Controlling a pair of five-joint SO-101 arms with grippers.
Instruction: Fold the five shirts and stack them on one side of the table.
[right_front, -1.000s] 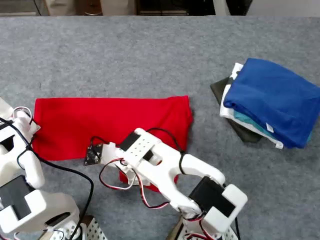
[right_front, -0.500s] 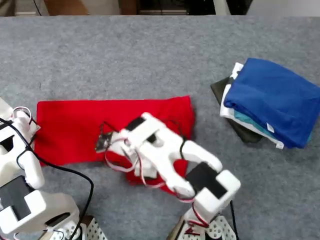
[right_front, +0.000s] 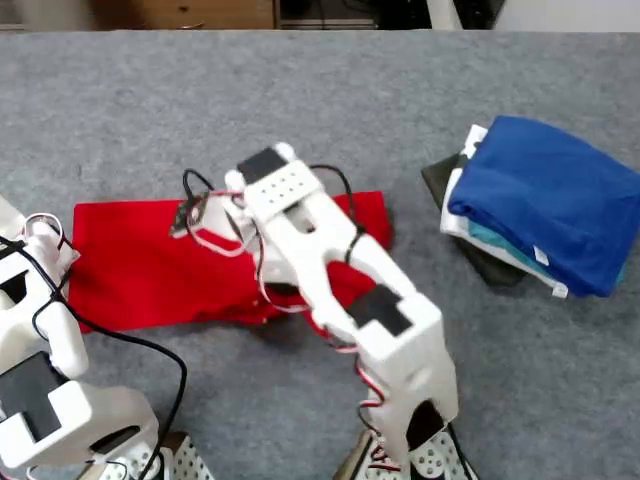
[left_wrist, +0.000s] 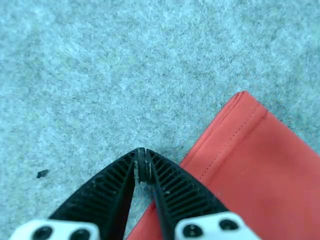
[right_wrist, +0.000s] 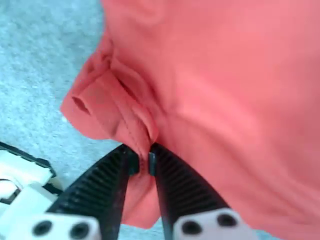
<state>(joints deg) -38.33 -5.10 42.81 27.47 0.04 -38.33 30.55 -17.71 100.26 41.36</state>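
While it pinches a bunched fold of the red shirt (right_wrist: 210, 75), the right hand (right_wrist: 142, 161) is clamped tight on the cloth. Left hand (left_wrist: 143, 167) has its fingers pressed together on nothing, over the grey tabletop (left_wrist: 100, 60), just beside a corner of the red shirt. From above, the red shirt lies spread left of centre, with the right arm (right_front: 320, 250) over its middle. Stack of folded shirts (right_front: 470, 238), blue shirt (right_front: 545, 195) on top, sits at the right side, well apart from the red one.
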